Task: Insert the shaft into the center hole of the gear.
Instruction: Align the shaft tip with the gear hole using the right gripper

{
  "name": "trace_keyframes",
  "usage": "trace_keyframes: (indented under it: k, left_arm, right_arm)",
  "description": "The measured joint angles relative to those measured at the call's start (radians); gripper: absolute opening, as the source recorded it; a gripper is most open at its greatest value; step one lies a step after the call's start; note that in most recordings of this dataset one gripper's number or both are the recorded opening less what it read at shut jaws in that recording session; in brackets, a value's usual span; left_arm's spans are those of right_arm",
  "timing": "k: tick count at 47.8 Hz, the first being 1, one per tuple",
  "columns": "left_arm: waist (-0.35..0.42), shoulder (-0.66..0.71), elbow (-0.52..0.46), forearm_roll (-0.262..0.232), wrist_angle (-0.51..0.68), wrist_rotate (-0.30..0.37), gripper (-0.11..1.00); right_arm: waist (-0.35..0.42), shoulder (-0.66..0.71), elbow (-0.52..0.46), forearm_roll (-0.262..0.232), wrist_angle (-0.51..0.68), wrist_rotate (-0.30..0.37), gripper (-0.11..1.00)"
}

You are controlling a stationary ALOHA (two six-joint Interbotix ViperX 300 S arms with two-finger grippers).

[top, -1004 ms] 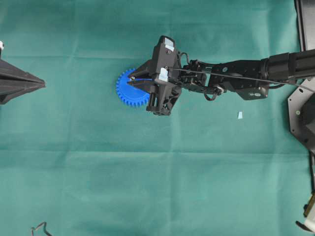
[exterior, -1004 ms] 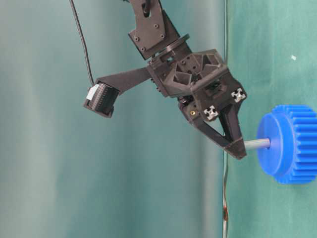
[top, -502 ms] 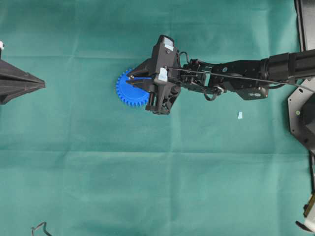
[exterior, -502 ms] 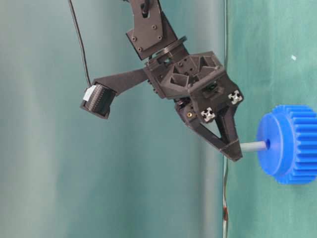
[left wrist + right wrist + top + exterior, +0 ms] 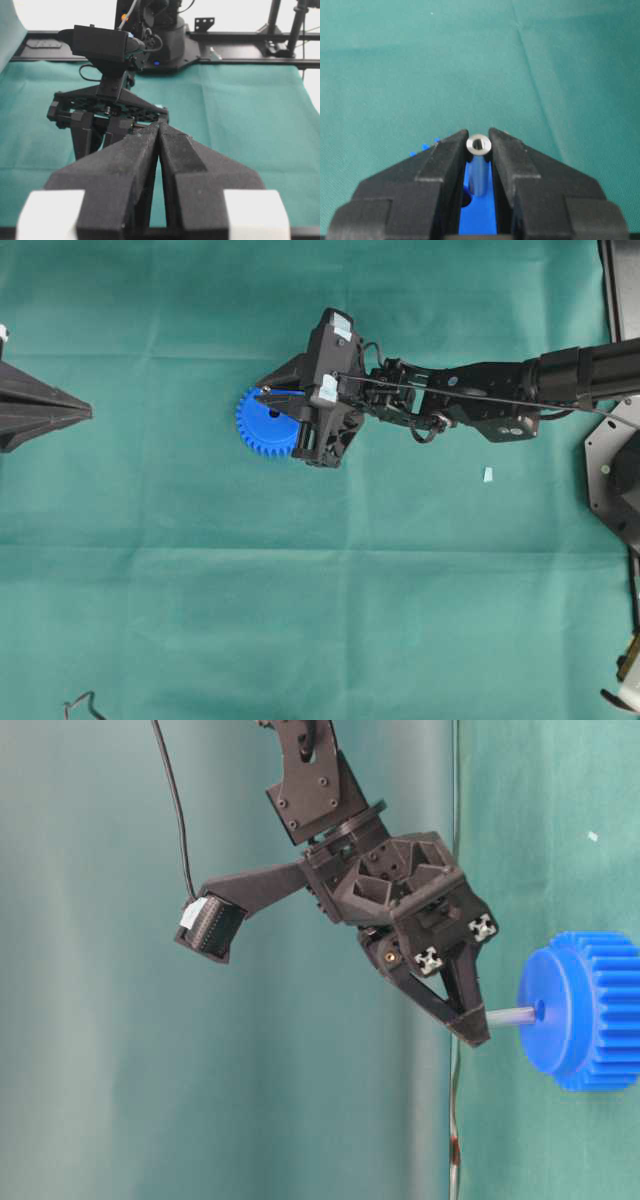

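Observation:
The blue gear (image 5: 258, 425) lies flat on the green cloth, left of centre. My right gripper (image 5: 262, 393) hangs over it, shut on the silvery shaft (image 5: 510, 1016), which points at the gear (image 5: 590, 1010) face and meets it near the middle. In the right wrist view the shaft (image 5: 479, 170) stands between the fingers of the right gripper (image 5: 478, 136). The dark center hole (image 5: 466, 200) shows just left of the shaft's lower end, half hidden by a finger. My left gripper (image 5: 88, 413) rests at the left edge, shut and empty, and so it looks in its own view (image 5: 159, 126).
A small pale blue scrap (image 5: 488, 474) lies on the cloth below the right arm. Black frame parts (image 5: 612, 475) stand at the right edge. A thin cable end (image 5: 80, 705) lies at the bottom left corner.
The right gripper has shifted and tilted slightly over the gear, the shaft still in its grip. About as much of the shaft shows between fingertips and gear face. The left arm has not moved.

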Motion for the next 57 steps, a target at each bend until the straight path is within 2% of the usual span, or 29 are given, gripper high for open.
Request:
trace_keyframes:
  k: [57]
  left_arm:
    - [0.0, 0.0, 0.0, 0.0, 0.02, -0.011, 0.0]
  right_arm:
    - [0.029, -0.031, 0.018, 0.021, 0.002, 0.005, 0.19]
